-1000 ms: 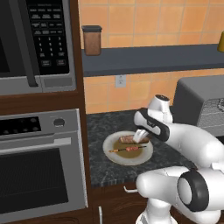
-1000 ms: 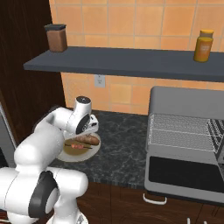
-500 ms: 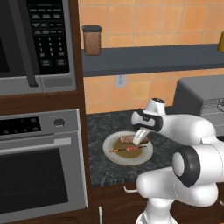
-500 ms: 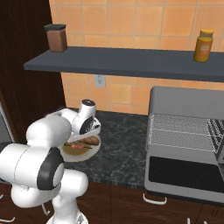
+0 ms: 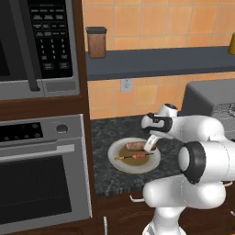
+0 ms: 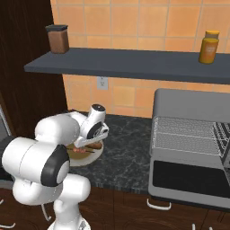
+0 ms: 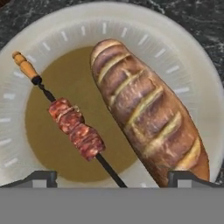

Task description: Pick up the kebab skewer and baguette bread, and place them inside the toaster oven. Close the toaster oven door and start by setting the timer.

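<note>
A white plate (image 7: pixel 175 48) with a brown centre holds both foods. The baguette bread (image 7: pixel 146 118) lies on its right half and the kebab skewer (image 7: pixel 76 127) on its left, both slanting the same way. My gripper (image 7: pixel 113 179) hovers open just above them, with one fingertip (image 7: pixel 41 177) outside the skewer and the other over the baguette's near end. From the base, the gripper (image 5: pixel 149 146) points down over the plate (image 5: pixel 120 161) with the baguette (image 5: pixel 135 146) and skewer (image 5: pixel 134 156). The toaster oven (image 6: pixel 188 105) stands at the right, its door (image 6: pixel 188 176) folded down and its rack showing.
A microwave (image 5: pixel 36 41) and a built-in oven (image 5: pixel 41 183) fill the tall unit at the left. A dark shelf (image 6: pixel 134 63) runs above the counter with a brown jar (image 6: pixel 58 38) and an orange bottle (image 6: pixel 209 47). Bare dark counter (image 6: pixel 128 159) lies between plate and toaster oven.
The hand has sunk a little closer to the plate and the arm's elbow has swung round behind it. The jaws stay open; the baguette and skewer have not moved.
</note>
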Controlling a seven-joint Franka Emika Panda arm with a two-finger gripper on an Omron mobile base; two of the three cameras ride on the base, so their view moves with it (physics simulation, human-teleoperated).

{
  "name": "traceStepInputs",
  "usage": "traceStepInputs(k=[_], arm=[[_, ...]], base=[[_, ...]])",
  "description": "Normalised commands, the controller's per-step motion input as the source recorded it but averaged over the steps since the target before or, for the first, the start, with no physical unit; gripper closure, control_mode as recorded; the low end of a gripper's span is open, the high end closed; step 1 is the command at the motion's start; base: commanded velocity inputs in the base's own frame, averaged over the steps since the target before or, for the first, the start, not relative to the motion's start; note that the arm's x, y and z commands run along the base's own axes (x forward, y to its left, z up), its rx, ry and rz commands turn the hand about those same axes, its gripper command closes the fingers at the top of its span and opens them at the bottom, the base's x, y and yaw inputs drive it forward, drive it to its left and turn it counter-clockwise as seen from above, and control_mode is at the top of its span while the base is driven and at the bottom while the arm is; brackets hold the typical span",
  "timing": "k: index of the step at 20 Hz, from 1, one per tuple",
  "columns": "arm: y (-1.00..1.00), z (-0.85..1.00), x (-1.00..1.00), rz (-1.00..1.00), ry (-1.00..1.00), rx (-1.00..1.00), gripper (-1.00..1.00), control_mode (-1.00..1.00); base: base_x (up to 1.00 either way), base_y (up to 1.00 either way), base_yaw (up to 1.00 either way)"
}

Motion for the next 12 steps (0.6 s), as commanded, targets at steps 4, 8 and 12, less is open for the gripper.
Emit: traceStepInputs(k=[4, 8, 12], arm=[[-0.11, -0.01, 0.48, 0.18, 0.00, 0.02, -1.00, -1.00], [-0.06, -0.30, 0.35, 0.26, -0.02, 0.00, -1.00, -1.00], [-0.37, -0.32, 0.03, 0.18, -0.12, 0.07, -1.00, -1.00]], base=[[0.00, 0.00, 0.00], [0.00, 0.00, 0.00], [0.00, 0.00, 0.00]])
